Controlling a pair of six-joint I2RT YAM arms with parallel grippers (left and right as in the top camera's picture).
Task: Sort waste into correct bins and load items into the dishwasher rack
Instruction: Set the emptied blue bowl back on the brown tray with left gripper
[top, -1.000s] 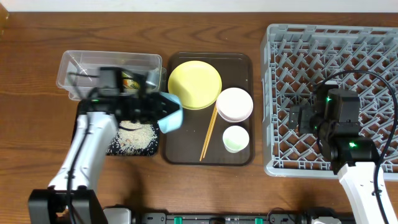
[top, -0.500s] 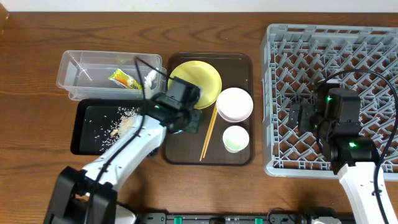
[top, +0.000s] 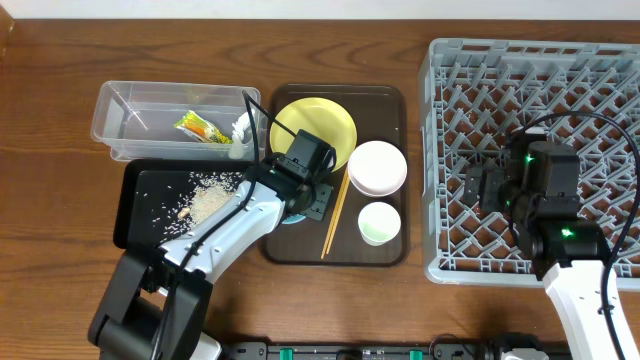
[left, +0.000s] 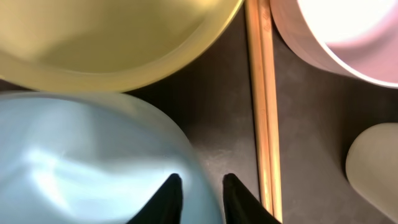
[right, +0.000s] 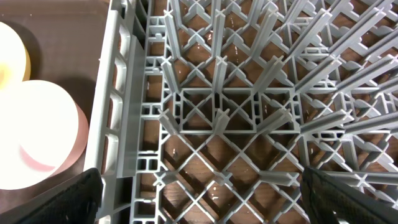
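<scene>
Left arm (top: 235, 220) has swung off the black tray (top: 140, 225), where the rice (top: 212, 200) now lies, and set the blue bowl (left: 81, 162) on the brown tray (top: 295, 248) beside the plate (top: 312, 130). Emptied, I guess, and ready for the rack (top: 600, 70). It reaches diagonally from its base, wrist aimed down. The left fingers (left: 239, 200) straddle the rim, slightly apart. Right fingers (right: 74, 199) hang spread wide over the rack.

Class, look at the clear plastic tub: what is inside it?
In the clear tub lie a green-and-orange snack wrapper and crumpled white tissue. A black cable crosses its right end, covering a sliver there.
</scene>
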